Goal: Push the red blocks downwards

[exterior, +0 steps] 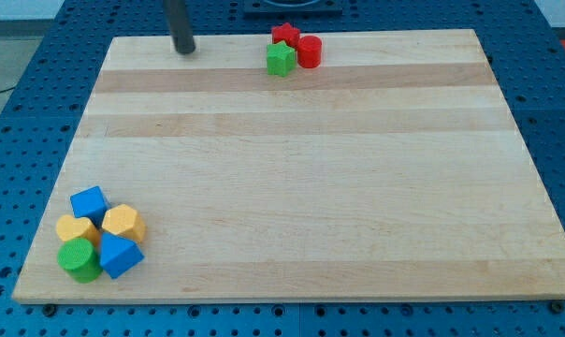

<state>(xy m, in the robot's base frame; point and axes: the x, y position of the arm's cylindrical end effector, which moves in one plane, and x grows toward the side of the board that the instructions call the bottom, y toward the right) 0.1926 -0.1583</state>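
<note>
Two red blocks sit at the view's top edge of the wooden board, right of the middle: a red star-shaped block (283, 34) and a red cylinder (309, 51) touching it on its right. A green block (281, 59) rests against both from below. My tip (184, 51) stands on the board near the top edge, well to the left of the red blocks and apart from them. The rod rises out of the view's top.
A cluster sits in the board's bottom left corner: a blue cube (89, 202), two yellow blocks (77, 229) (123, 223), a green cylinder (79, 259) and a blue block (120, 255). The board (301, 187) lies on a blue perforated table.
</note>
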